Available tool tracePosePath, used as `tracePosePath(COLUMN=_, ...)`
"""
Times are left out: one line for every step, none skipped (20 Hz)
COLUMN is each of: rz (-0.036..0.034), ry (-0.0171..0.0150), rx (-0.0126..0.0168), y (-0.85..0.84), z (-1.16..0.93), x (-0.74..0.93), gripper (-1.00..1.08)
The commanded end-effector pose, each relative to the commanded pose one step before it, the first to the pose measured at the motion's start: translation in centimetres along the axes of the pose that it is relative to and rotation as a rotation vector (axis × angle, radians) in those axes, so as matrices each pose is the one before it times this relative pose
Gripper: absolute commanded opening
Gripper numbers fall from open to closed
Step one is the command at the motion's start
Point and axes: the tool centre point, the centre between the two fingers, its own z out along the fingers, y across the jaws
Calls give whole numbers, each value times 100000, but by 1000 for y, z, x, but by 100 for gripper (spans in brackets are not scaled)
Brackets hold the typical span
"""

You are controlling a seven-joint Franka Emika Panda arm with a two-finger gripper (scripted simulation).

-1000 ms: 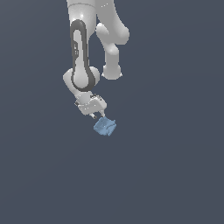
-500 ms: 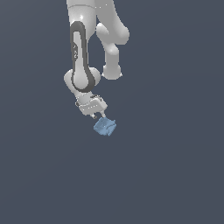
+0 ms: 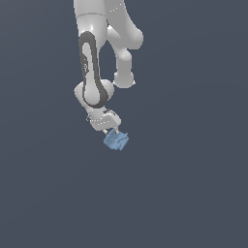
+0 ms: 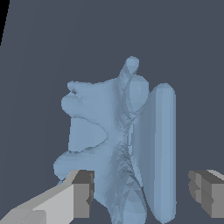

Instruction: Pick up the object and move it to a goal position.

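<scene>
White two-fingered gripper, jaws wide, straddles the small light-blue faceted lump just below centre frame. It looks rigid and light, perhaps slick; grip across its rounded bar. Behind, plain grey floor.

object: directly below pincer, at its tips
pincer fingers: one each side of object
arm: above both

One light-blue object, one tool.
</scene>
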Motion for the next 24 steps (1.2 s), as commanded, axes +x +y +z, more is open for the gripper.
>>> tracePosePath(rz=-11, ry=129, rx=-5, y=16, z=110, x=73, gripper=-100)
tracePosePath(rz=0, ry=0, rx=0, y=0, z=0, x=0, gripper=-100)
tracePosePath(rz=0, ry=0, rx=0, y=0, z=0, x=0, gripper=-100)
tracePosePath(rz=0, ry=0, rx=0, y=0, z=0, x=0, gripper=-100)
tracePosePath(rz=0, ry=0, rx=0, y=0, z=0, x=0, gripper=-100)
tracePosePath(rz=0, ry=0, rx=0, y=0, z=0, x=0, gripper=-100)
tracePosePath(rz=0, ry=0, rx=0, y=0, z=0, x=0, gripper=-100)
tracePosePath(rz=0, ry=0, rx=0, y=0, z=0, x=0, gripper=-100)
tracePosePath(rz=0, ry=0, rx=0, y=0, z=0, x=0, gripper=-100)
tracePosePath(rz=0, ry=0, rx=0, y=0, z=0, x=0, gripper=-100)
tracePosePath(rz=3, ry=87, rx=-45, y=29, z=-73, x=17, gripper=-100)
tracePosePath(rz=0, ry=0, rx=0, y=-57, z=18, x=-11, gripper=-100)
tracePosePath(rz=0, ry=0, rx=0, y=-172, z=55, x=-32, gripper=-100)
tracePosePath(rz=0, ry=0, rx=0, y=-286, z=93, x=-53, gripper=-100)
tracePosePath(rz=0, ry=0, rx=0, y=-399, z=130, x=-73, gripper=-100)
tracePosePath(rz=0, ry=0, rx=0, y=-511, z=167, x=-92, gripper=-100)
tracePosePath(rz=0, ry=0, rx=0, y=-619, z=203, x=-111, gripper=-100)
tracePosePath(rz=33, ry=-54, rx=29, y=-713, z=261, x=-132, gripper=-100)
tracePosePath(rz=0, ry=0, rx=0, y=-820, z=273, x=-144, gripper=-100)
tracePosePath(rz=0, ry=0, rx=0, y=-904, z=303, x=-157, gripper=-100)
tracePosePath(rz=31, ry=-31, rx=53, y=-969, z=334, x=-167, gripper=-100)
tracePosePath(rz=0, ry=0, rx=0, y=-1034, z=352, x=-175, gripper=-100)
tracePosePath(rz=30, ry=-15, rx=60, y=-1076, z=365, x=-176, gripper=-100)
tracePosePath(rz=28, ry=-4, rx=63, y=-1075, z=361, x=-169, gripper=-100)
